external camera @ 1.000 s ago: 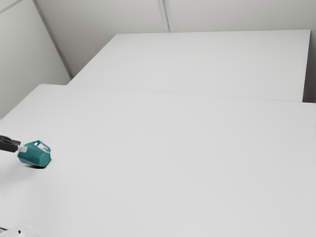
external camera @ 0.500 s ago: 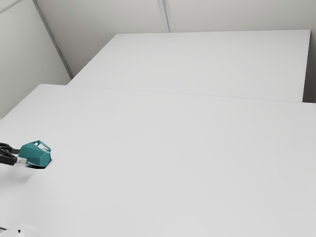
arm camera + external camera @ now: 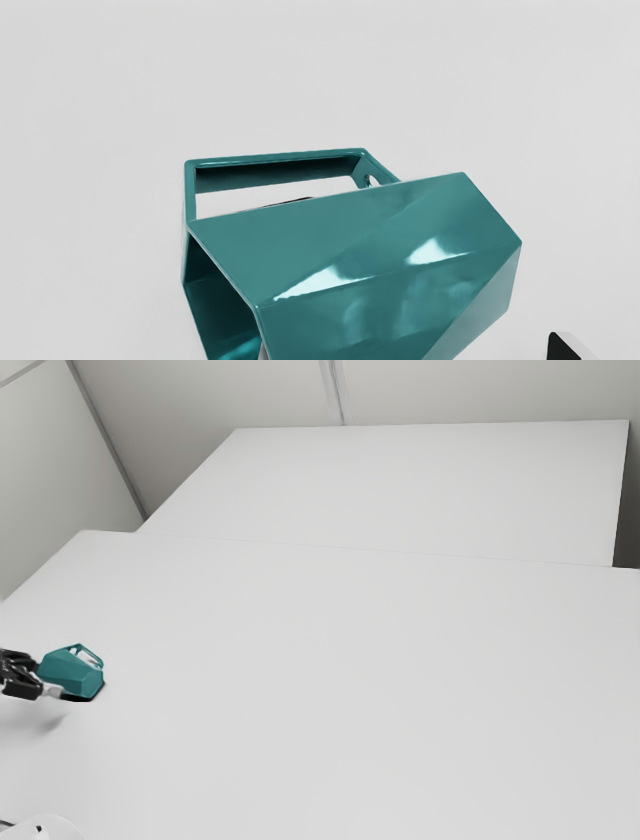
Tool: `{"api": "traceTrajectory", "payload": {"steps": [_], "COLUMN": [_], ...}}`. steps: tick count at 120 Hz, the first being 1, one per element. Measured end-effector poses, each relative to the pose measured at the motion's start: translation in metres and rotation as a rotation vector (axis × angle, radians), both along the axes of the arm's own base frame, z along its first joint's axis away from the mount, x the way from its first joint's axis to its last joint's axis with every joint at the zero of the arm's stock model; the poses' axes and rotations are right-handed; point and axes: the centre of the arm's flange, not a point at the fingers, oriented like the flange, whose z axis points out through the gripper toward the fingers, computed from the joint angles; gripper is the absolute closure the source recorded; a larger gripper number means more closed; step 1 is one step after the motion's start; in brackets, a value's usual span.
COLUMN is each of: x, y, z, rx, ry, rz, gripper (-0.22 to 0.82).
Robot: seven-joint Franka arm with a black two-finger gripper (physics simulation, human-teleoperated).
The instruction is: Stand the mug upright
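At the exterior view's left edge, my gripper [image 3: 50, 685] is beside the teal faceted mug [image 3: 72, 672], low over the table. The mug lies on its side, its handle toward the view's upper right. In the wrist view, the mug [image 3: 360, 250] has its mouth toward one side and its handle raised off the body. My gripper [image 3: 414, 350] is open there: one fingertip [image 3: 562, 347] stands apart from the mug near its closed end, while a sliver of the other shows at the mouth's rim, mostly hidden by the mug.
A white table [image 3: 350, 690] surrounds the mug, with another white surface [image 3: 400, 490] beyond it. Part of a white rounded object [image 3: 45, 828] stands at the exterior view's lower left corner. Walls rise behind.
My gripper has turned and moved slightly down in the exterior view, its light fingertip passing from the mug's upper side to its lower side. The mug has barely shifted toward that view's right.
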Motion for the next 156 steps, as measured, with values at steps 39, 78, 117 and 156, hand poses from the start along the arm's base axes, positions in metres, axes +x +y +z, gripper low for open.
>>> {"api": "traceTrajectory", "payload": {"steps": [39,78,117,156], "x": [0.01,0.029,0.044,0.096], "y": [-0.012,-0.027,-0.04,-0.139], "z": [0.015,0.03,0.059,0.097], "rx": [-0.03,-0.034,0.012,0.152], "ry": [-0.062,-0.11,-0.134,0.034], "rz": [-0.032,-0.066,-0.08,-0.232], "gripper": [0.45,0.74,0.78,0.79]}}
